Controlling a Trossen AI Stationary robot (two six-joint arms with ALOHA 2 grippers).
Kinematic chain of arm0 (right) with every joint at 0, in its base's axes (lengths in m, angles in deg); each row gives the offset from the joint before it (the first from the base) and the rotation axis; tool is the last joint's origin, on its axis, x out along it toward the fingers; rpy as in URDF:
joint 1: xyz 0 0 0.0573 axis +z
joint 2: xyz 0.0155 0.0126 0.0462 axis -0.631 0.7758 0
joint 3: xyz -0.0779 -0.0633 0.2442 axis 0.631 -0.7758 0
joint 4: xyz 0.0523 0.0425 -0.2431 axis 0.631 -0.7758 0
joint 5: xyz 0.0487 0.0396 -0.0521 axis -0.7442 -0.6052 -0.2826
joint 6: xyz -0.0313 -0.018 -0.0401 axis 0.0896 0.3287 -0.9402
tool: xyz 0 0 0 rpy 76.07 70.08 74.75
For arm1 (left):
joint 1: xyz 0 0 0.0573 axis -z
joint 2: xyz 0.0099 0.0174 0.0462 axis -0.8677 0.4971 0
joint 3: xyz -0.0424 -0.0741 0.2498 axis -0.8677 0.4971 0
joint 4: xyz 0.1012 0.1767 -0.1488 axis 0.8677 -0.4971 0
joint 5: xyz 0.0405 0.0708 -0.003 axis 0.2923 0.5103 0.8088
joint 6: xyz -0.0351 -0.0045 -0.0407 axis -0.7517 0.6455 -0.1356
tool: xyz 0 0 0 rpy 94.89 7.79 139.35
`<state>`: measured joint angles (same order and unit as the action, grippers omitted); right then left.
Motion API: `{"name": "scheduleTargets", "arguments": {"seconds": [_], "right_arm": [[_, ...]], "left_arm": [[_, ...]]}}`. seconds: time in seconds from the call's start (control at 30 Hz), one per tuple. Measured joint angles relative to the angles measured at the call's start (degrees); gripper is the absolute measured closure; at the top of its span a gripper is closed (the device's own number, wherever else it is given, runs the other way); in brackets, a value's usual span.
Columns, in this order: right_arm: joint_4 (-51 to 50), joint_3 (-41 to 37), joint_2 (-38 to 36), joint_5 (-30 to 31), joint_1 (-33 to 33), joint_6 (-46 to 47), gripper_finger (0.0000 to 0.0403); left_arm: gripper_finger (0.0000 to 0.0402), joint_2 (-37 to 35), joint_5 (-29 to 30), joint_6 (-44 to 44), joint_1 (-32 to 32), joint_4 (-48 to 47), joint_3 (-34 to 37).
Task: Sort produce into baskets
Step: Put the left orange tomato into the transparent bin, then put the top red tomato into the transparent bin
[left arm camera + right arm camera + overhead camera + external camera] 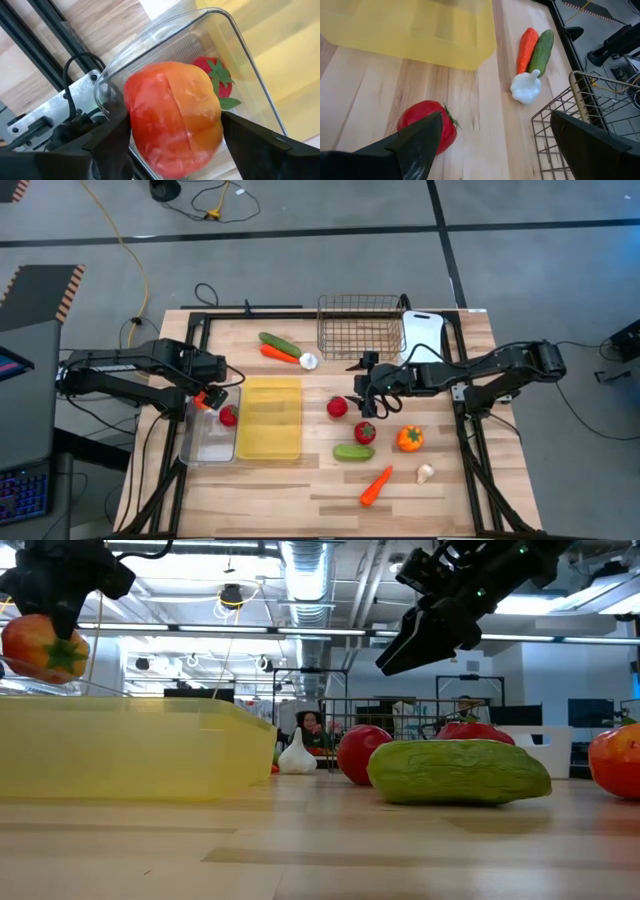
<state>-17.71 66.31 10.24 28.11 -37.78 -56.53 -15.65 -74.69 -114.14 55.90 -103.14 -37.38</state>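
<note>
yellow tray [270,418], red tomato [337,407], green cucumber [353,452]

Open-plan lab: exposed ceiling ducts [305,565], rows of monitors [590,712]

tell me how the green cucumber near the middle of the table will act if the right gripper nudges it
The green cucumber looks rounded and lies on its side, so it would probably roll if pushed across its length. Its moulded, glossy skin suggests light, stiff plastic, possibly slippery. The open right gripper hovers nearby.
</note>
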Motion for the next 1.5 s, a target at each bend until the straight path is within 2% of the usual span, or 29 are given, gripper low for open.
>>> {"name": "scheduleTargets", "arguments": {"seconds": [0.2, 0.5, 0.63, 0.77, 0.97, 1.3, 1.5], "right_arm": [[-0.02, 0.0, 0.0, -0.03, 0.0, -0.02, 0.0007], [0.0, 0.0, 0.0, -0.37, 0.23, 0.16, 0.0007], [-0.02, 0.0, 0.0, -0.42, 0.55, 6.28, 0.0007], [-0.25, 0.0, 0.18, -0.67, 0.52, 17.79, 0.0007], [-1.82, 0.0, 0.2, -4.94, 0.6, 29.21, 0.0007], [-3.19, -0.02, 0.29, -4.81, 1.52, 36.91, 0.0007], [2.25, -0.05, 5.85, -4.42, 3.25, 37.08, 0.0007]], "left_arm": [[0.0084, 0.0, -0.01, 0.04, 0.0, 0.02, 0.0], [0.0081, 0.0, 0.16, 0.02, 0.0, 1.09, 0.0], [0.0081, 0.01, 0.28, 1.44, 0.0, 3.8, 0.0], [0.0081, 0.02, 0.31, 1.59, 0.0, 6.88, 0.0], [0.0081, 0.0, 0.88, 1.6, 0.0, 9.47, 0.0], [0.0081, 0.02, 4.74, 1.61, 0.0, 10.78, 0.0], [0.0081, 0.0, 4.94, 1.6, 0.0, 10.78, 0.0]]}}
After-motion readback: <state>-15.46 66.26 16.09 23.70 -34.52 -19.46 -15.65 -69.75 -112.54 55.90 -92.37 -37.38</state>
